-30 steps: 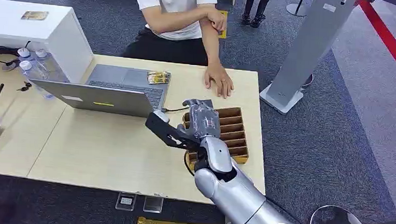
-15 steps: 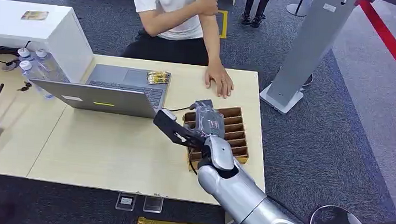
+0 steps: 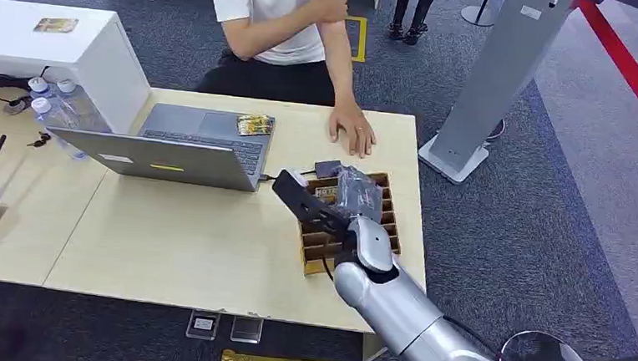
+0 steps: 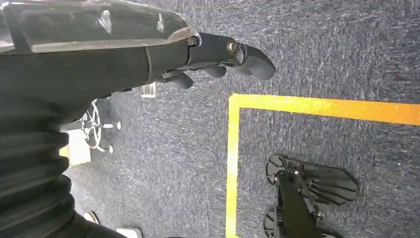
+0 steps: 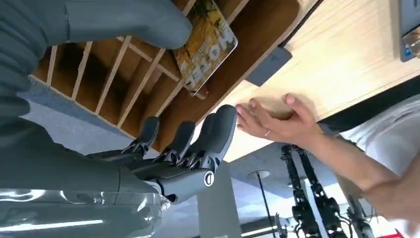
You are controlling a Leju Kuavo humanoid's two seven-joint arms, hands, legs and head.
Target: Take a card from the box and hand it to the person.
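A wooden box (image 3: 395, 240) with several slots stands on the table's right part. A yellow printed card (image 5: 205, 47) leans in one of its far slots (image 3: 324, 192). My right hand (image 3: 356, 198) hovers over the box's far half with its fingers apart and holds nothing. In the right wrist view its thumb (image 5: 129, 22) lies just beside the card and the dark fingers (image 5: 198, 141) reach past the box's far wall (image 5: 233, 59). The person's hand (image 3: 352, 132) rests flat on the table beyond the box. My left hand (image 4: 218, 59) hangs over the carpet, empty, fingers loosely extended.
An open laptop (image 3: 175, 151) with a second card (image 3: 255, 125) on it stands left of the box. A small dark block (image 3: 329, 166) with a cable lies between the box and the person's hand. Water bottles (image 3: 61, 106) and a white cabinet (image 3: 56, 43) are at far left.
My right hand has moved rightward and farther out over the box, toward the far slots. The person's other hand has slid up the arm toward the shoulder.
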